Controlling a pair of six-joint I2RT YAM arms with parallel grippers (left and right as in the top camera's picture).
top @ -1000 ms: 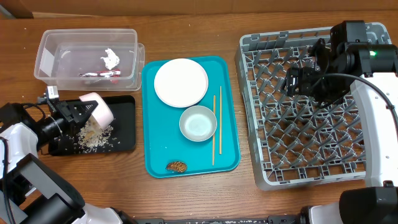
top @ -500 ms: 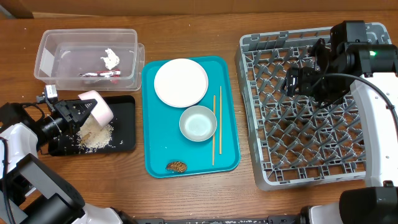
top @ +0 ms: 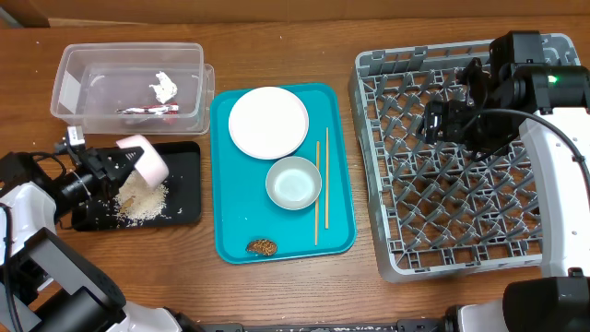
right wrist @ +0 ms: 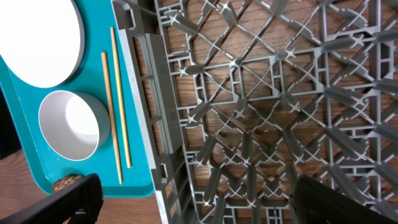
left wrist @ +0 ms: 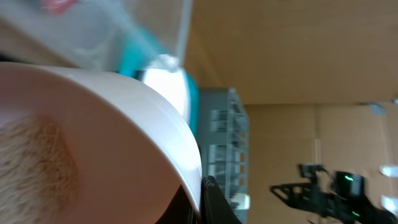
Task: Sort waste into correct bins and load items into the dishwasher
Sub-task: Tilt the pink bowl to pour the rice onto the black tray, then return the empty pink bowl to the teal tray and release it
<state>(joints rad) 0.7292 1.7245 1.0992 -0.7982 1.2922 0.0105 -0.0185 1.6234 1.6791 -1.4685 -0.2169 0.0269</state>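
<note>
Grey square plastic dish rack [top: 461,157] fills the right of the counter [top: 369,304]. Your right pincer [top: 435,123] hangs above its upper part, spread wide and holding nothing. At far left, over the shallow black rectangular tray [top: 184,184], your left pincer [top: 127,168] clamps the pink bowl [top: 147,159], tilted above loose white rice scraps [top: 143,205].

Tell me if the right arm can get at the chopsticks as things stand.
Probably yes. The right pincer hangs open and empty over the grey rack; the chopsticks lie bare on the teal tray beside it, nothing on top of them.
</note>
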